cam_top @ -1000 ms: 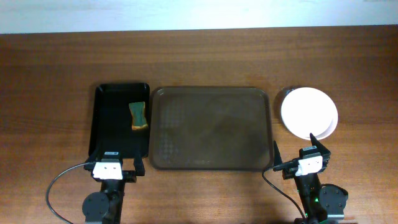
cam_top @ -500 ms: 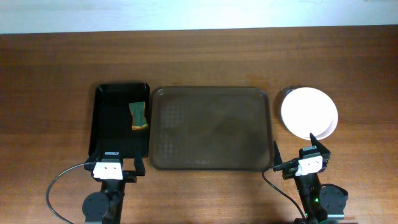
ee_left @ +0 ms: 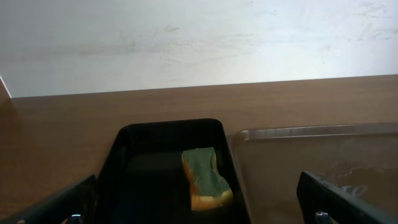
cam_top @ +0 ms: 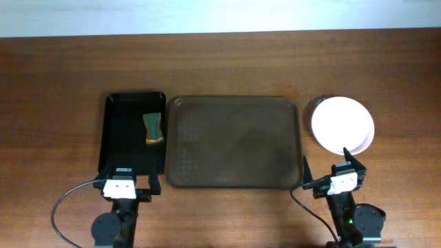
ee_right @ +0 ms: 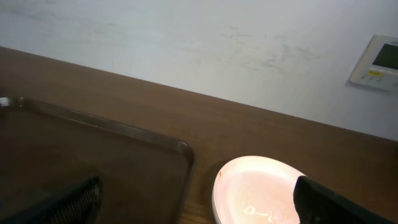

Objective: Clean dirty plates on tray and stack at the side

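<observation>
The white plates (cam_top: 342, 125) sit stacked on the table right of the large dark brown tray (cam_top: 233, 142); the top one looks clean. The stack also shows in the right wrist view (ee_right: 258, 190), and so does the tray's corner (ee_right: 124, 155). The tray carries no plates. My left gripper (cam_top: 124, 184) is open and empty at the table's front edge, below the black tray. My right gripper (cam_top: 333, 180) is open and empty at the front edge, just below the plate stack. In the wrist views only the finger tips show, spread wide apart.
A smaller black tray (cam_top: 134, 134) left of the brown tray holds a green and yellow sponge (cam_top: 153, 128), also seen in the left wrist view (ee_left: 205, 177). A white wall runs behind the table. A small wall panel (ee_right: 376, 62) hangs at the right.
</observation>
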